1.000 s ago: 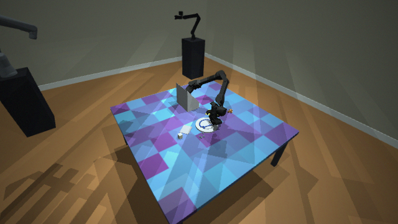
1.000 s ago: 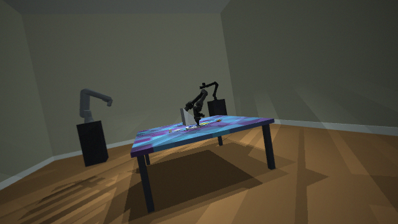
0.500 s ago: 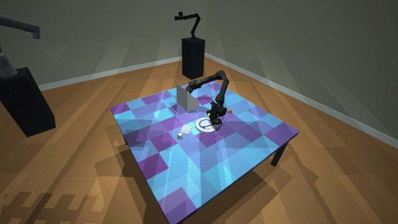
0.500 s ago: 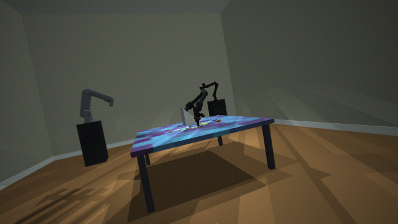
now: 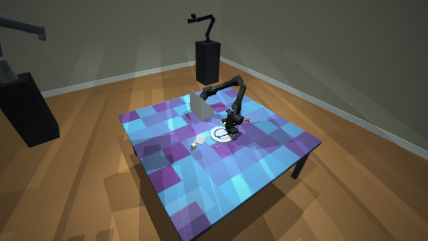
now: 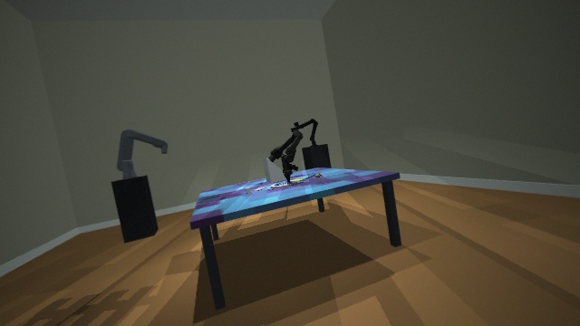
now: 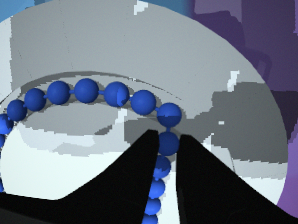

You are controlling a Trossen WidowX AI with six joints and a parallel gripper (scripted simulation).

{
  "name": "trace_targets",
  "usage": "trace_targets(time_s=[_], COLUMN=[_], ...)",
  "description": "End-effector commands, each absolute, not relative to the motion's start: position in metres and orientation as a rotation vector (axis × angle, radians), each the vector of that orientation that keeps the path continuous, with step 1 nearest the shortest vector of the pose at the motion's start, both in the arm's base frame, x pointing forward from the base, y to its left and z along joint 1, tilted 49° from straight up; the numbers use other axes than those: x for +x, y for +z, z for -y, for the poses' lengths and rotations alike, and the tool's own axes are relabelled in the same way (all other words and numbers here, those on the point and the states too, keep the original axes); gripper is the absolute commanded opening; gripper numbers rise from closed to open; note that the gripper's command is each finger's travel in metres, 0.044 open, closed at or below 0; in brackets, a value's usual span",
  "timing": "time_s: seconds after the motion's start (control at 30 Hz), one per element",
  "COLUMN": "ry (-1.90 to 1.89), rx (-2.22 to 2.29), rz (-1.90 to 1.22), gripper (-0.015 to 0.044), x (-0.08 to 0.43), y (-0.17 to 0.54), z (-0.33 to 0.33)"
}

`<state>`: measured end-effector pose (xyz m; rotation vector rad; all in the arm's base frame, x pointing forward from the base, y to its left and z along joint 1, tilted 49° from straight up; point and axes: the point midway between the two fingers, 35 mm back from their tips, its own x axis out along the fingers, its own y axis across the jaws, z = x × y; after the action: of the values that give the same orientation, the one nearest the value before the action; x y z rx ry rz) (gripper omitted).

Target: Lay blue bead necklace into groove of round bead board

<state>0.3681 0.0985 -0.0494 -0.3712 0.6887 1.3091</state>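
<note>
From where I stand, the table [image 5: 234, 174] [image 6: 254, 199] runs away from its near corner. Coming in from there, I meet a small pale block [image 5: 193, 146] [image 6: 248, 191], nearer the left corner than the right. Past it lies the round bead board [image 5: 217, 139] [image 6: 272, 186] [image 7: 125, 45], well in from every edge.

The blue bead necklace [image 5: 219, 136] [image 6: 279, 184] [image 7: 86, 90] is on that board: one stretch curves along the groove, while another cuts inward across the middle. The gripper [image 5: 232, 131] [image 6: 288, 182] [image 7: 166, 141] is closed on a bead just below the bend, its tips close on either side.

I'd expect a light, limp string of hard, slippery beads; pulling one probably drags its neighbours. That bead by the bend seems a sensible hold, pinched squarely and carried low towards the unfilled groove. A hard tug could lift out the laid stretch.

Beyond, towards the far corner, stands a grey panel [image 5: 200, 108] [image 6: 272, 171].
</note>
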Motion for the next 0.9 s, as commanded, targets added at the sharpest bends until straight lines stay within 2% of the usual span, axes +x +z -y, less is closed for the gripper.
trace_targets(time_s=[0.0,0.83,0.87], ry=[1.31,1.311,1.309], rx=[-0.371,-0.364,-0.372], rz=[-0.689,-0.692,-0.688], gripper=[0.0,0.0,0.0026], x=[0.368,0.38,0.38], y=[-0.049,-0.048,-0.046], z=[-0.098,-0.101,-0.099])
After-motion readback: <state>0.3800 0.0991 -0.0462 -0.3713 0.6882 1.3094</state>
